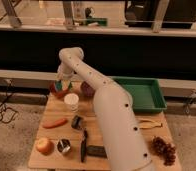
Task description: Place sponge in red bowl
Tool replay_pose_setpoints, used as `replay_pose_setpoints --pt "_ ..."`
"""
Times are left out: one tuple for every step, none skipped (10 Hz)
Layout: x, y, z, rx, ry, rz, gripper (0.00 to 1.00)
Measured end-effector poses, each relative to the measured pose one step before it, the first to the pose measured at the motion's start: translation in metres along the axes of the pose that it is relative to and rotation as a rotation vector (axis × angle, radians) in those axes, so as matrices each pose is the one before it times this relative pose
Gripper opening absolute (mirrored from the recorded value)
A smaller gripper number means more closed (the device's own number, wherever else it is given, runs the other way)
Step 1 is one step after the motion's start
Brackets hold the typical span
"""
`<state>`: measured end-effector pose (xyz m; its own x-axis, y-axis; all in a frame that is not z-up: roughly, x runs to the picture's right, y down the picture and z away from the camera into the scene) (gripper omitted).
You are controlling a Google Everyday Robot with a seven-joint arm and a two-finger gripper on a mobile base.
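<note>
Gripper [64, 84] of the white robot arm [113, 120] hangs at the far left corner of the pale wooden table [48, 133], right over the small round red-orange bowl [55, 91]; whether it clasps anything or has let go cannot be told. At its tip, by the bowl's rim, shows the small green and pale yellow sponge block [67, 87], and whether this touches the bowl is unclear. Just right of that bowl stands a dark purple bowl [87, 90], in front of it a white paper cup [71, 101]. Nearer lie an orange carrot [55, 123], a round peach-coloured fruit [43, 145], a small metal cup [64, 146] and a black-handled knife [84, 145]. Off to the right sits a green plastic tray [141, 94]
</note>
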<state>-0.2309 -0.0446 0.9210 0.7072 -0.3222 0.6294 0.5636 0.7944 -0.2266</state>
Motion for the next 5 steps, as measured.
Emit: replay_pose_setpoints --pt "-0.00262 -0.00142 0.0015 0.00036 -0.00454 -0.00425 0.13" --pt "-0.00421 -0.00227 0.00222 -0.00061 -0.00635 -0.00799 0.13" --pt "-0.00251 -0.00177 0.00072 0.00051 -0.00308 -0.00486 0.13" --pt "-0.00324 -0.00206 0.00113 0.00013 -0.00413 -0.00679 0.13" --pt "-0.00266 -0.00204 0.00034 0.00095 -0.00198 -0.00627 0.13"
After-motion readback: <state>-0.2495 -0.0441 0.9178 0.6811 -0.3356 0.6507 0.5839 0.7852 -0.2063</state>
